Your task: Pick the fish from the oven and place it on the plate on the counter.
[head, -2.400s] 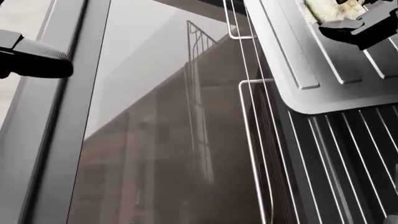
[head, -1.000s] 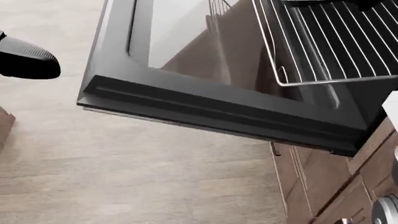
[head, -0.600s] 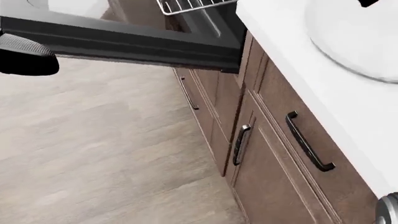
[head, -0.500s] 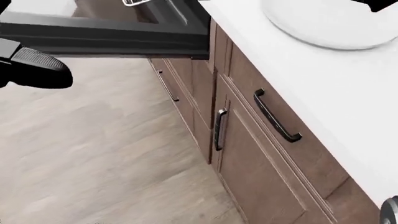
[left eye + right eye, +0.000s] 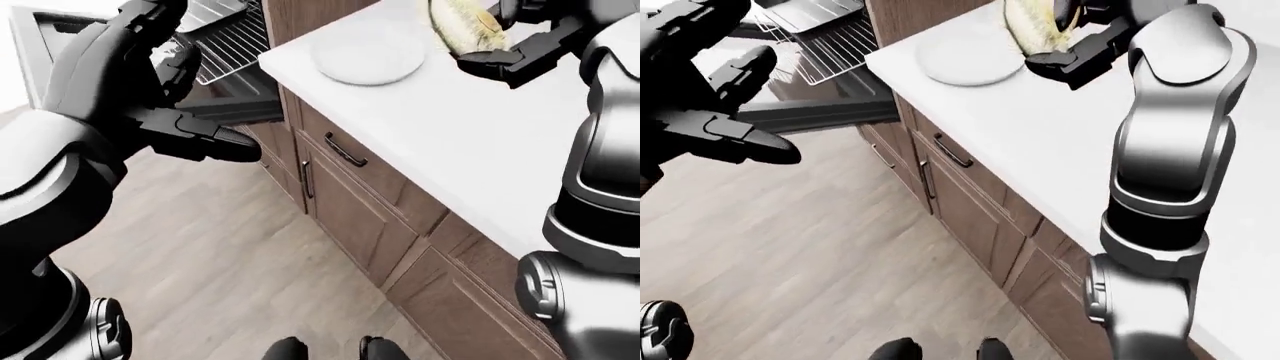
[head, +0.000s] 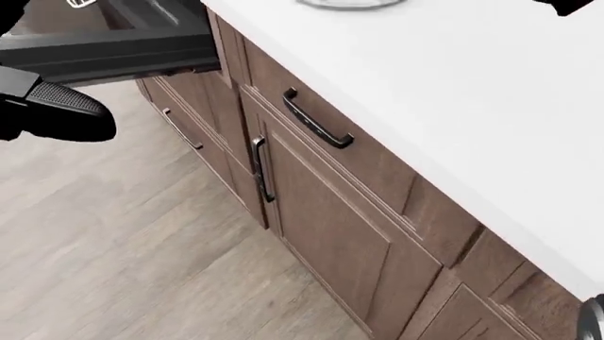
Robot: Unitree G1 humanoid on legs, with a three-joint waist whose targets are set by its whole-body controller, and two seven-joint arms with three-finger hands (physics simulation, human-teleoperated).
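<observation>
The right hand (image 5: pixel 505 45) is clasping the fish (image 5: pixel 466 26), its fingers curling round the pale body, above the white countertop (image 5: pixel 470 142). The plate (image 5: pixel 366 58) is lying just left of that hand (bare in both eye views). The left hand (image 5: pixel 165 97) is hanging with fingers spread, gripping nothing, beside the open oven door (image 5: pixel 815 114) and wire rack (image 5: pixel 228 46).

No text, label, brand, number or sign can be read anywhere.
</observation>
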